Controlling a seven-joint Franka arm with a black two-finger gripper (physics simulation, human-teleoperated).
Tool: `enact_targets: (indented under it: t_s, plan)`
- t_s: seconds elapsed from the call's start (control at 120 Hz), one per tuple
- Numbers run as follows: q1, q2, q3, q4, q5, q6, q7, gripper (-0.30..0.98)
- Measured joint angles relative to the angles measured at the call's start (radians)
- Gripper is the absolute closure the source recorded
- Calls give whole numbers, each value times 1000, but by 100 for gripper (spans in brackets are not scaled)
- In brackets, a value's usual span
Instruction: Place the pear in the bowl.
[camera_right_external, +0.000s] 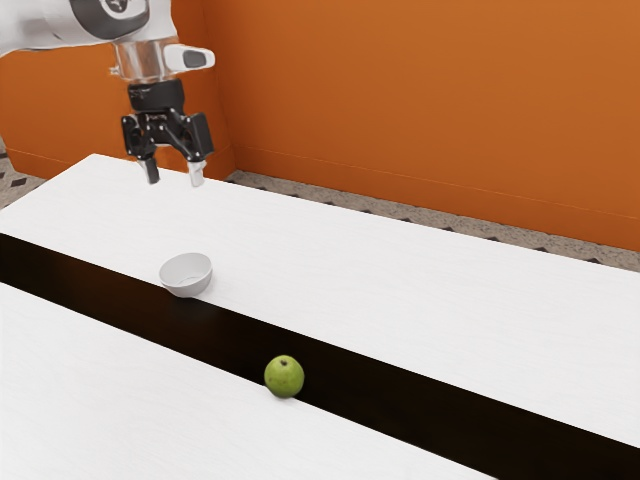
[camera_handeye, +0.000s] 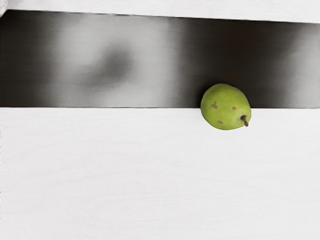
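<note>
**Pear (camera_right_external: 284, 377) outside the bowl (camera_right_external: 187, 275), with the gripper (camera_right_external: 174, 182) raised and empty**

Exterior view. The arm (camera_right_external: 45, 27) entered from the exterior view's upper left, and its black gripper pointed downward, raised over the white table (camera_right_external: 400, 290). The hand was in a released state: its two fingers stood parted, one dark and the other pale toward its tip, with nothing between them. A dark strip (camera_right_external: 220, 325) ran lengthwise between two white portions of the tabletop. The small, pale grey bowl stood upright where the strip met the farther white portion. The green pear lay on the table at the strip's nearer edge, toward the exterior view's right from the bowl and well apart from it. An orange wall (camera_right_external: 430, 100) and a patterned floor (camera_right_external: 315, 193) formed the background.

Wrist view. The pear rested across the boundary between the dark strip and a white portion of the table, partly over each. Its short brown stem (camera_handeye: 245, 121) was visible at one side, and a few brown spots (camera_handeye: 214, 104) marked its green skin. Blurred pale patches showed on the strip. A pale object was cut off at a corner; too little of it appeared to identify it.
</note>
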Motion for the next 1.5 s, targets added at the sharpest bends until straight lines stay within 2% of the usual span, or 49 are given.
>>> enact_targets:
  t_s: [0.167,0.483,0.633,0.825,1.133,1.5]
  plan:
    - [-17,11,0,-44,13,117,-3,2]
    - [-156,282,16,-57,14,189,-91,2]
    - [-206,367,25,-61,10,201,-153,2]
    - [-260,463,25,-62,-50,210,-261,2]
    - [-257,517,34,-88,-111,229,-389,2]
    - [-254,542,46,-122,-152,238,-476,6]
